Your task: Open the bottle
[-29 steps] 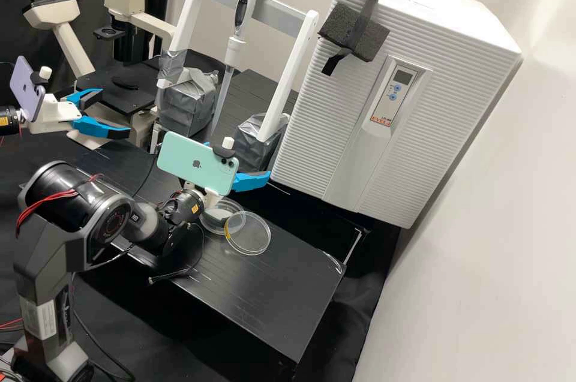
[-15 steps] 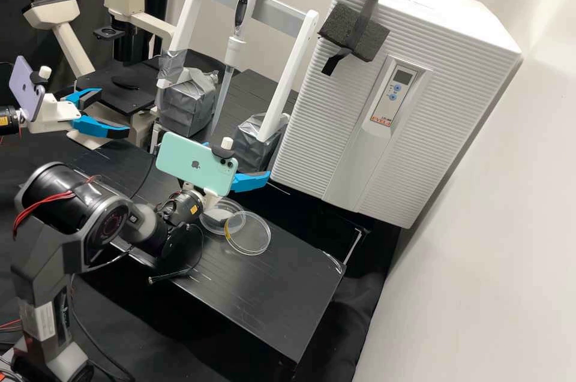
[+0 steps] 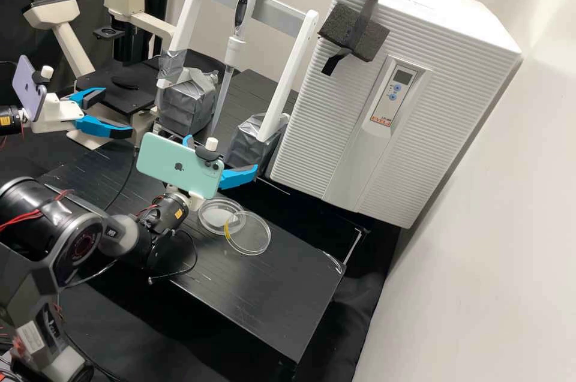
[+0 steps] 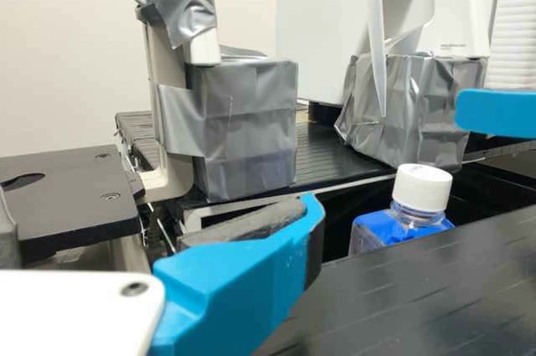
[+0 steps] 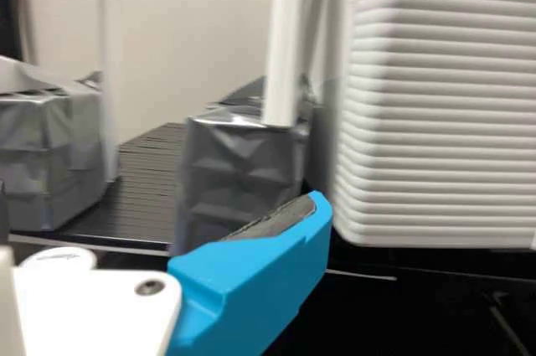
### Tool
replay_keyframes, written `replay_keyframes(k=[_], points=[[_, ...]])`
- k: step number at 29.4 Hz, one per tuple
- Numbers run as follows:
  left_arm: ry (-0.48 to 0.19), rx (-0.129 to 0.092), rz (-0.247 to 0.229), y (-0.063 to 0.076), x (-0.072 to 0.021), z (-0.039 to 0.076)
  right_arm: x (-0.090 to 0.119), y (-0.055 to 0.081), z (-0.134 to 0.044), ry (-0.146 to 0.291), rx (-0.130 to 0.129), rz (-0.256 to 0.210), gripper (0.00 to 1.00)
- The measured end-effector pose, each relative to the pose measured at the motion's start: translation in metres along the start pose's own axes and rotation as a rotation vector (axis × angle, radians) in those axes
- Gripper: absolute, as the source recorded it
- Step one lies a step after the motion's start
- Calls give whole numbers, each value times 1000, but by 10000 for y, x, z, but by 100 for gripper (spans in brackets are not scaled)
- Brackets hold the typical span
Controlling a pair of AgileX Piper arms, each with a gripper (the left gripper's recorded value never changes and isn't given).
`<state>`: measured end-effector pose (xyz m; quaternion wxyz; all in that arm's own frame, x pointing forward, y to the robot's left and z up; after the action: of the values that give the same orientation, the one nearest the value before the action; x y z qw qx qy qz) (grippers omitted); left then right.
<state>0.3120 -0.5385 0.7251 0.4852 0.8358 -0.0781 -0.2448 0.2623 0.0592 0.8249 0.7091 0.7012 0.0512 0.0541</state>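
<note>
left gripper (image 3: 93,112) is hovering beside the microscope stage (image 4: 59,197) at the far left of the bench (image 3: 270,286). its jaws are standing released, the two blue fingers well apart with nothing between them. in the left wrist view one finger (image 4: 243,272) is showing and its mate is cut off.

right gripper (image 3: 215,160) is hanging over the near bench, just beside the two petri dishes (image 3: 249,239). the mint phone (image 3: 174,165) on its wrist is covering most of it. one finger is sticking out toward the white ribbed cabinet (image 3: 384,88), and a sliver of the other is peeking over the phone. the jaws are reading as released. what lies between them is hidden by the phone. the right wrist view is catching a single finger (image 5: 251,281).

bottle (image 4: 410,205) is standing upright beyond a black bench edge, white cap (image 4: 422,184) on, blue liquid inside. its lower body is being cut off by that edge. it is sitting in front of the tape-wrapped blocks (image 4: 243,130). no gripper is touching it. a blue finger piece at the frame edge above it is too cropped to assign to an arm.
</note>
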Motion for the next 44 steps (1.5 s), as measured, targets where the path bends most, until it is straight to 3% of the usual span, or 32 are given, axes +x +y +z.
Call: replay_keyframes(k=[6,15,18,21,25,35,39,44], points=[[0,0,0,0,0,0,-67,-150,-46,19,6,-59,100],[0,0,0,0,0,0,-98,-279,-143,57,11,-111,100],[0,0,0,0,0,0,-94,-331,-156,58,8,-127,100],[0,0,0,0,0,0,-71,-414,-150,54,-12,-155,100],[0,0,0,0,0,0,-1,-419,-155,53,-28,-146,100],[0,0,-2,-5,-4,-1,127,-367,-188,54,-21,-106,100],[0,0,-2,-5,-4,-1,189,-348,-203,57,-30,-89,100],[0,0,-2,-5,-4,-1,256,-373,-176,38,-32,-94,100]])
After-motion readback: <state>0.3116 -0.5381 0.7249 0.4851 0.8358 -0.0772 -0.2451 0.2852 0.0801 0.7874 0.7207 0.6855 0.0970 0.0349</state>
